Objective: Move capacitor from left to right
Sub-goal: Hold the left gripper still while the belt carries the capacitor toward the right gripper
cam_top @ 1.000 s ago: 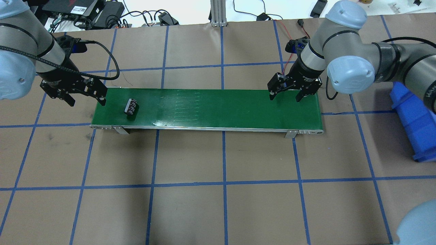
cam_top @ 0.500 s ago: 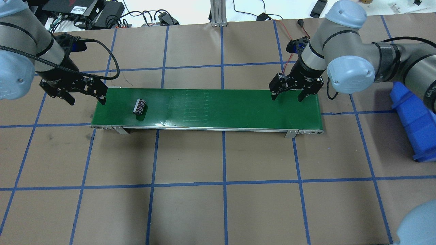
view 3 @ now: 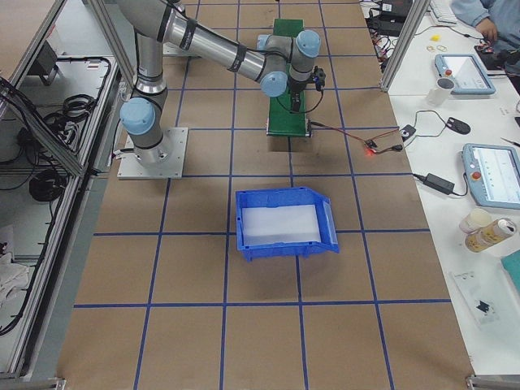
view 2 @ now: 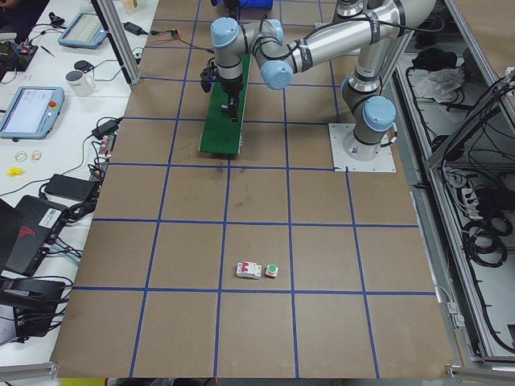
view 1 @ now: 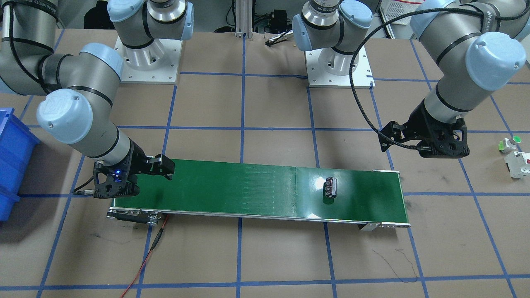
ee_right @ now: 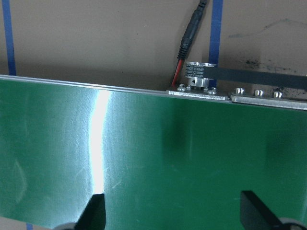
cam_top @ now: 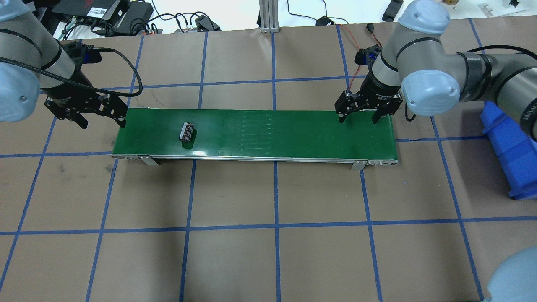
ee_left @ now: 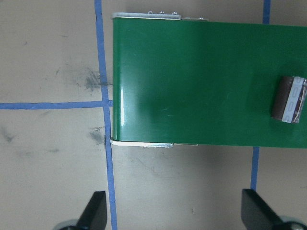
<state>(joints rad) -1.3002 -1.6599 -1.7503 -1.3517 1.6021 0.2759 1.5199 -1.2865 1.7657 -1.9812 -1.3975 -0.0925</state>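
Lying on the belt (ee_left: 192,81), the capacitor (ee_left: 290,99) shows its stripe plainest wrist-side; left fingers (ee_left: 96,211), right fingers (ee_right: 94,211) wide.

Brown table (cam_top: 272,251), gridded with blue tape. Toward its far side, lying left to right, a long green conveyor belt (cam_top: 293,130) on short metal feet, with a pale sheen on the surface. From the belt's right end, a red wire (view 1: 143,265) trailing off toward the far table edge. Further right, well apart from the belt, a blue bin (view 3: 280,249), pale inside. Out at the table's left end, a white switch (view 1: 517,163) with red marks, just beside a green-capped button (view 1: 510,142). On the white benches past the far edge: cables, tablets, a mug (view 2: 76,79).
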